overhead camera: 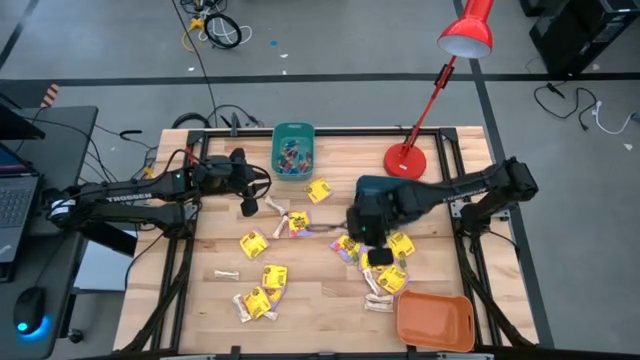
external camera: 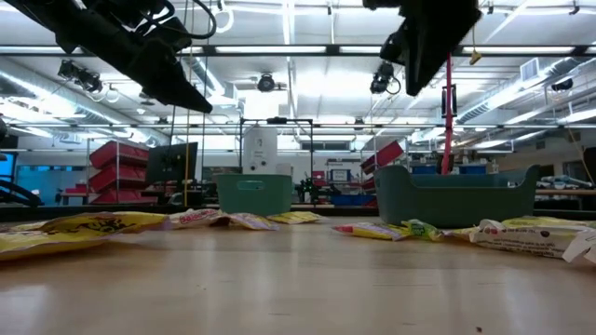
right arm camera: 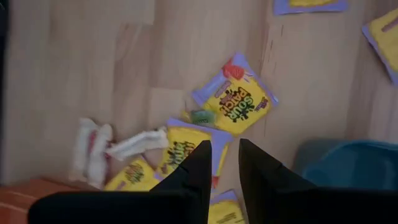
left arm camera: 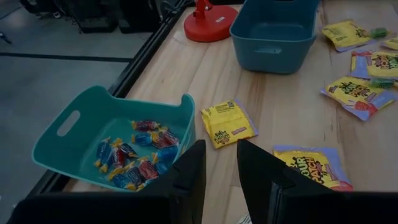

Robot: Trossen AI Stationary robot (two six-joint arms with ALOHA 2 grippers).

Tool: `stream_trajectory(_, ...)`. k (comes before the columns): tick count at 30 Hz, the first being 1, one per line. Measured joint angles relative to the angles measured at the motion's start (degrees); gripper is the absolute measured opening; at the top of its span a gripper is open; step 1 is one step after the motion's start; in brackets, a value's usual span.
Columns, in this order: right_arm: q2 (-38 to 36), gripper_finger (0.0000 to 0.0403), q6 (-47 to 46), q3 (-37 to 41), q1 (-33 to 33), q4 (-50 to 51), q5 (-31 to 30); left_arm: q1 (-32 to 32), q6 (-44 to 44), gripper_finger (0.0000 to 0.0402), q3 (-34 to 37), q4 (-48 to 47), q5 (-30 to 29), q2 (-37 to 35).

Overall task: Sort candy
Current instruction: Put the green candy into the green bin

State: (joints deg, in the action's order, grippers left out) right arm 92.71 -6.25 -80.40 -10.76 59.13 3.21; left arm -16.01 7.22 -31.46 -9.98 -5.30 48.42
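Yellow candy packets lie scattered flat on the wooden table (overhead camera: 320,300), among them one (overhead camera: 253,243) at the left and one (overhead camera: 400,243) beside my right gripper. Whitish stick pieces (overhead camera: 227,273) lie between them. Small blue and red sweets (left arm camera: 134,158) fill the light teal bin (overhead camera: 293,148). My left gripper (overhead camera: 246,206) hovers open near that bin, above bare wood. My right gripper (overhead camera: 375,245) points down above the packets (right arm camera: 235,98) and white pieces (right arm camera: 134,144), its fingers slightly open and with nothing between them.
A darker teal bin (overhead camera: 385,190) stands partly under my right arm. An orange bin (overhead camera: 435,318) sits at the near right corner. A red lamp's base (overhead camera: 405,158) stands on the far right of the table. Bare wood shows along the near left edge.
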Motion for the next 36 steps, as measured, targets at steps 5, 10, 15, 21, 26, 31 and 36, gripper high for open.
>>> stream_trajectory(5,-0.03,0.0078,3.30,3.98,-5.42,-4.10,-7.12,0.00,-0.28,0.0094,0.00,-0.25,0.00,0.49)
stream_trajectory(10,-0.04,0.0096,3.25,8.75,-9.37,-13.74,-12.74,0.00,-1.27,0.0094,0.04,-0.45,0.00,1.66)
stream_trajectory(15,-0.02,0.0116,-5.77,12.47,-10.68,-19.32,-15.19,0.00,-2.75,0.0094,0.04,-0.20,1.24,3.02)
stream_trajectory(21,0.01,0.0139,-21.38,16.91,-10.62,-25.22,-16.14,0.02,-2.97,0.0094,0.04,-0.06,2.29,4.70)
stream_trajectory(26,0.02,0.0147,-26.04,18.57,-10.36,-28.31,-16.22,0.02,-2.99,0.0094,0.04,-0.20,2.47,5.27)
stream_trajectory(31,0.02,0.0149,-18.05,22.31,-13.30,-34.33,-18.93,0.02,-2.99,0.0094,0.04,-0.22,2.53,5.25)
stream_trajectory(36,0.02,0.0149,-21.79,25.71,-14.47,-37.29,-23.72,0.02,-3.02,0.0094,0.04,-1.08,2.56,5.25)
